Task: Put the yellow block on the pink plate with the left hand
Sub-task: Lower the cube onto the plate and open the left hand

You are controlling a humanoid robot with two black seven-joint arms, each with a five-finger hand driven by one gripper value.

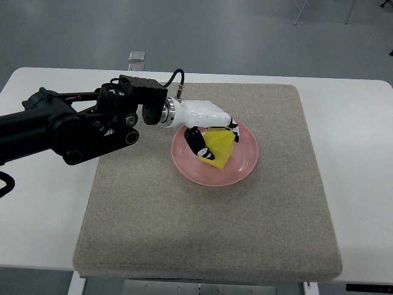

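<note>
From my remote seat I see the left hand point(206, 126) reaching in over the pink plate point(244, 167), its glossy white shell ending in dark-tipped fingers point(198, 144) that curl down around the yellow block point(218, 147); I read the hand as closed on the block, with one finger at the block's left edge and others at its far right corner. The block is a chunky, square-edged cube with a matte, foam-like surface, and it sits tilted inside the plate, its near corner low against the plate's floor (whether the far side is lifted clear of the plate I cannot tell). The plate is round, shallow and smooth, with a faint sheen along its raised rim, and it lies about midway between the sides on the far half of a beige mat point(245, 227). The mat is a thick rectangle with rounded corners and a coarse, felt-like weave. It covers most of a smooth white table point(356, 123). The arm point(73, 126) behind the hand is a bulky black assembly of angular links with visible bolts, a bright metal wrist collar and a black cable looping over it; it crosses the left edge of the mat and hides that part of it. At the far edge of the table a small clear bracket point(136, 58) stands, well apart from the plate. Beyond is grey floor.
</note>
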